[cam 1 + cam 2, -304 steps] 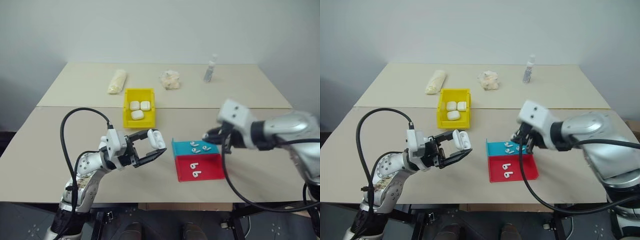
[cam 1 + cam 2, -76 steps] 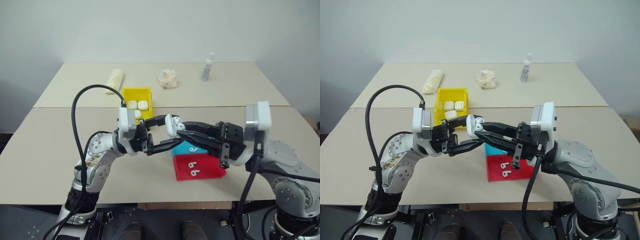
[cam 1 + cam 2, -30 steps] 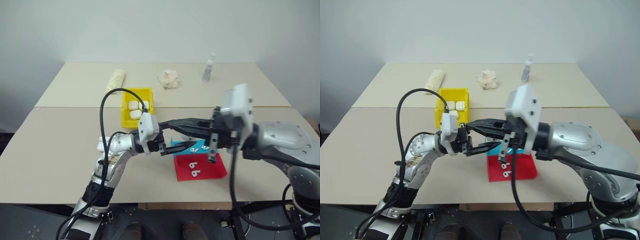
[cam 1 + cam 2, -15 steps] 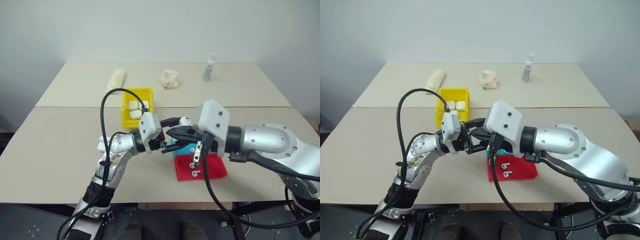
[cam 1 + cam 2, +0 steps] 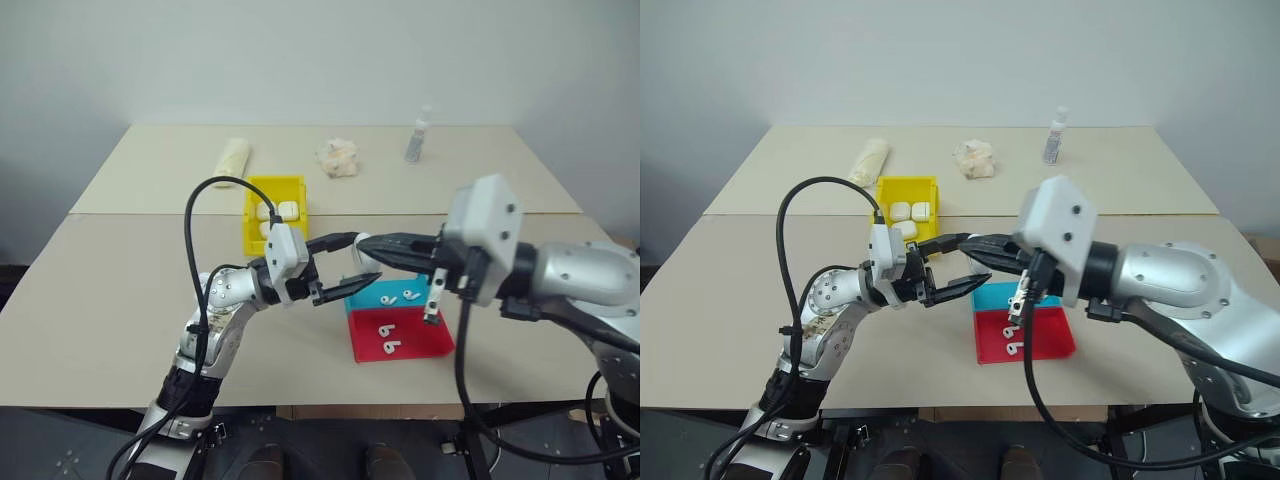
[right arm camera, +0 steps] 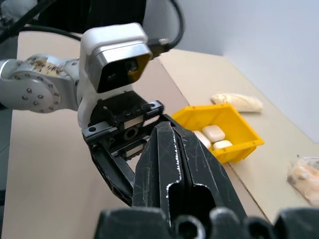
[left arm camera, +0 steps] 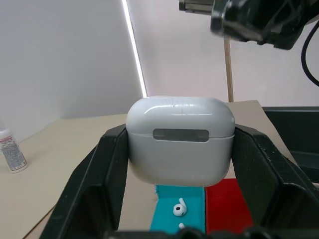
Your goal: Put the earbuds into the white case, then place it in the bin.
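Beige worktop [image 5: 120, 270], two panels joined, under everything. Raised over its near half, left tool [image 5: 345, 265] pinching the white case [image 7: 180, 139] between both black fingers, lid down, above the trays. Meeting it from the other side, right tool [image 5: 372, 246], fingers pressed together with nothing between them, tips at or just beside the case; contact hard to judge from the head views. Further back and toward the left, the bin [image 5: 276, 190], yellow, holding other white cases [image 6: 212, 133]. Below the tools, blue tray [image 5: 372, 296] and red tray [image 5: 400, 340] side by side and touching, the blue one farther back. Small in the blue tray, earbuds [image 5: 410, 295]; two more in the red tray [image 5: 386, 335]. Along the far edge, pale roll [image 5: 233, 158], crumpled bag [image 5: 339, 158] and small bottle [image 5: 417, 136], well apart.
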